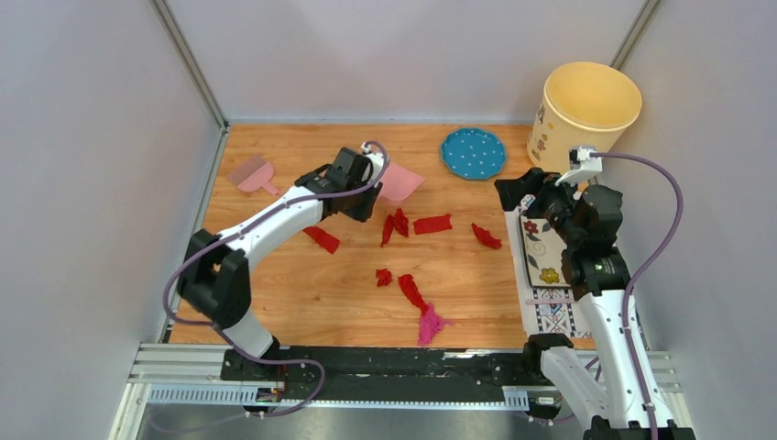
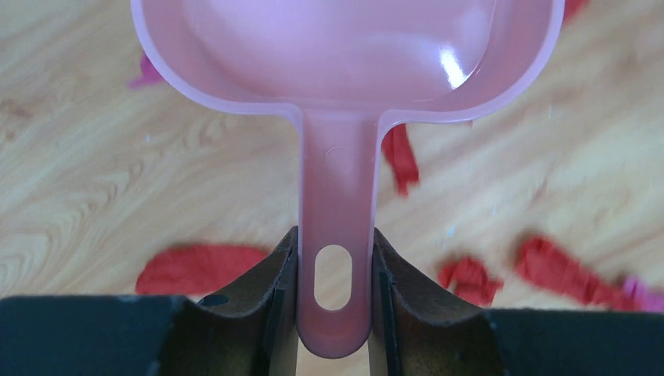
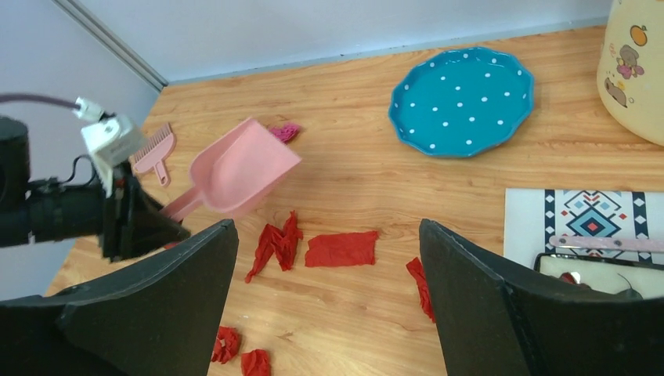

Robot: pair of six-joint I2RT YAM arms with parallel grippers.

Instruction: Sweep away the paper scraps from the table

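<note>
Several red paper scraps lie across the middle of the table [image 1: 302, 293]: a flat strip [image 1: 432, 224], a crumpled pair [image 1: 395, 225], one at the left [image 1: 322, 239], one at the right [image 1: 486, 236], and a magenta wad [image 1: 429, 323] near the front. My left gripper [image 1: 365, 191] is shut on the handle of a pale pink dustpan [image 1: 400, 181], held above the scraps; the handle [image 2: 335, 235] sits squeezed between the fingers. My right gripper [image 1: 516, 194] hangs open at the right, nothing between its fingers [image 3: 462, 282], with the strip [image 3: 340, 248] on the table ahead.
A pale pink hand brush [image 1: 254, 173] lies at the back left. A blue dotted plate [image 1: 473, 152] and a cream bin [image 1: 586, 115] stand at the back right. A patterned placemat [image 1: 547, 266] lies under the right arm. Grey walls close in both sides.
</note>
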